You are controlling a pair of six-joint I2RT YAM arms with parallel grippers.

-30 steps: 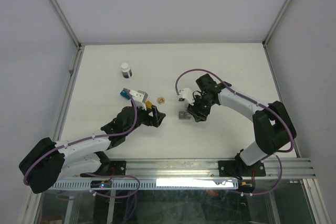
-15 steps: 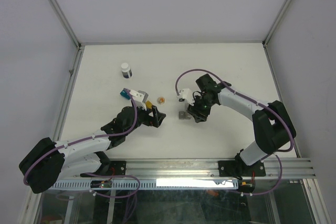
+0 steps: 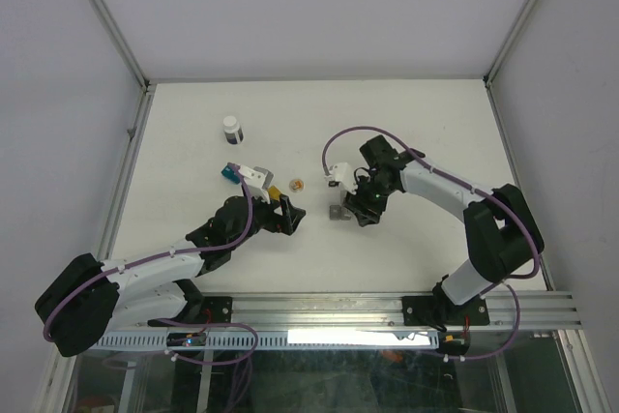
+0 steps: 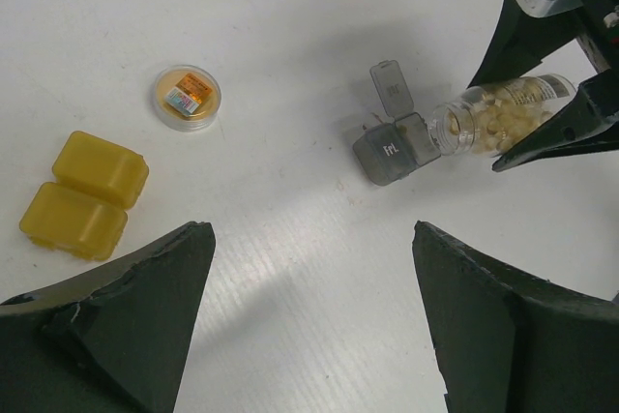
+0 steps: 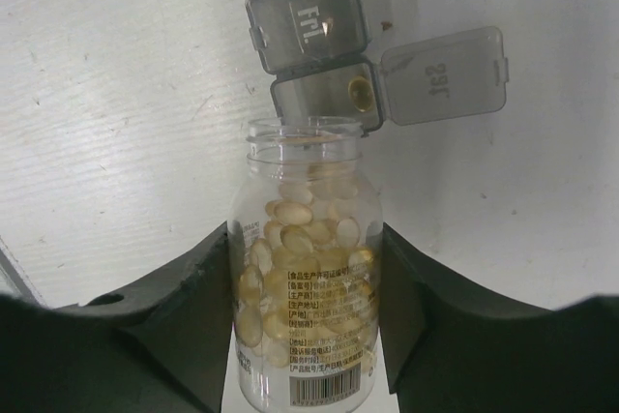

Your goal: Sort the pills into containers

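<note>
My right gripper (image 5: 305, 239) is shut on a clear, uncapped pill bottle (image 5: 308, 297) full of yellow pills. The bottle is tipped with its mouth at the gray container (image 5: 314, 50). One cell's lid (image 5: 445, 74) is flipped open and a single pill (image 5: 360, 94) lies in that cell. The left wrist view shows the same gray container (image 4: 392, 150) and bottle (image 4: 493, 118), with the amber-yellow container (image 4: 82, 195) shut at the left. My left gripper (image 4: 309, 316) is open over bare table, holding nothing. From above, the teal container (image 3: 229, 173) lies behind the left arm.
The bottle's round cap (image 4: 186, 97) lies top side up on the table between the yellow and gray containers. A small dark bottle with a white cap (image 3: 231, 128) stands at the back left. A metal frame (image 3: 131, 132) borders the white table.
</note>
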